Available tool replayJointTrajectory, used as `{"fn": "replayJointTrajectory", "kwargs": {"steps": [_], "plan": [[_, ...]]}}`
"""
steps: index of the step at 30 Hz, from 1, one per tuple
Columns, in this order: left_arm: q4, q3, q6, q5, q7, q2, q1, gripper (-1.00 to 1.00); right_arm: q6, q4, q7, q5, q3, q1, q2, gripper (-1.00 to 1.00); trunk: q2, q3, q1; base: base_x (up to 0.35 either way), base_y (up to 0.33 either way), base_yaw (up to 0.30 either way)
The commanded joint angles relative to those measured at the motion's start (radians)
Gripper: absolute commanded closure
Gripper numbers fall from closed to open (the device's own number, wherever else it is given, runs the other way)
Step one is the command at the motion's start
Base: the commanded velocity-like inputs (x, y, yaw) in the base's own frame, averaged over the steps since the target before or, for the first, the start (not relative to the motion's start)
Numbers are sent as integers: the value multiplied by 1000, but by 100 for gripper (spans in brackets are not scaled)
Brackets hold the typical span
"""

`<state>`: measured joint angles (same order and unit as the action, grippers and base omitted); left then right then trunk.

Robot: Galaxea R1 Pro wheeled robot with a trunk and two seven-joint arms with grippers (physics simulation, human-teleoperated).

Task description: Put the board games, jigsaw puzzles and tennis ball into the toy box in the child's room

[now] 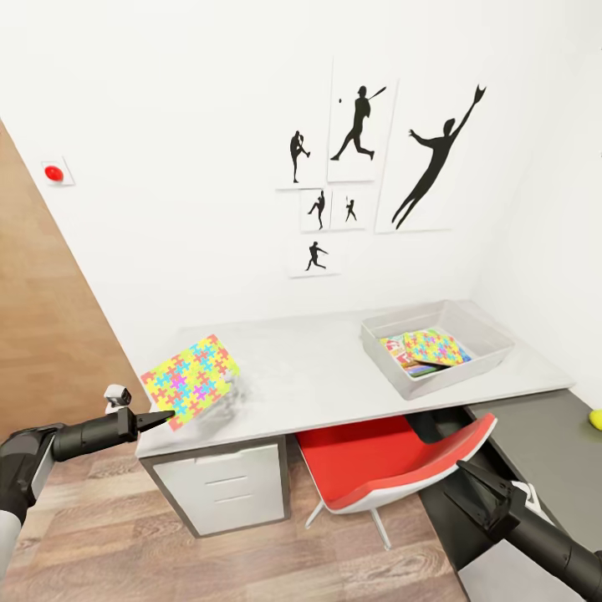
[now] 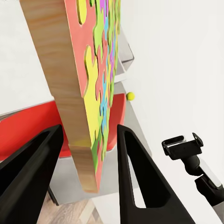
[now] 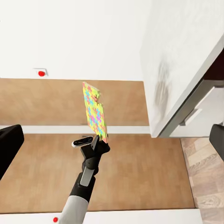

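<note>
Now the left gripper (image 1: 164, 415) is at the near left corner of the long light-grey surface (image 1: 334, 359), and its black fingers (image 2: 135, 172) are clamped on the lower edge of a thin flat square jigsaw puzzle with a bright yellow, pink, green and blue piece pattern (image 1: 191, 380). The puzzle is lifted and tilted, with its patterned face toward the robot; its far corner hangs over the surface, and a faint shadow lies under it. In the left wrist view the same puzzle (image 2: 88, 93) stands between the two fingers, and its plain wooden back side is visible.

On the right part of the surface stands the pale grey rectangular plastic toy box with sloping walls (image 1: 485, 359). Inside it lies a second puzzle square with the same bright pattern (image 1: 435, 347), on top of other colourful flat boxes, which I cannot identify clearly.

A small yellow-green tennis ball (image 1: 596, 418) rests on the lower dark grey shelf unit (image 1: 543, 426) at the right edge of the head view, well apart from the toy box. A red chair with white legs (image 1: 385, 468) is pushed under the surface, beside a white drawer unit (image 1: 226, 485).

The right gripper (image 1: 472, 497) hangs low near the chair, with its fingers apart and nothing between them. On the white wall are black sports-silhouette pictures (image 1: 359, 134).
</note>
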<state>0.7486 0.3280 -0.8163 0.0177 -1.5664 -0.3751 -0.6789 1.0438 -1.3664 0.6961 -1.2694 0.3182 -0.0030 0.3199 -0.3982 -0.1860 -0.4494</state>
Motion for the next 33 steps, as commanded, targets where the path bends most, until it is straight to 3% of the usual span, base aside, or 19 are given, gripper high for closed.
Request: {"fn": "replayJointTrajectory", "kwargs": {"steps": [1,33], "plan": [[0,0,-11,-1,-4,0,-1,100,3,0,5,4,1,0,0,-100,-2,0,-1,0,0,0],[0,-1,-11,-1,-4,1,-1,100,3,0,5,4,1,0,0,-100,-2,53,-1,0,0,0]]}}
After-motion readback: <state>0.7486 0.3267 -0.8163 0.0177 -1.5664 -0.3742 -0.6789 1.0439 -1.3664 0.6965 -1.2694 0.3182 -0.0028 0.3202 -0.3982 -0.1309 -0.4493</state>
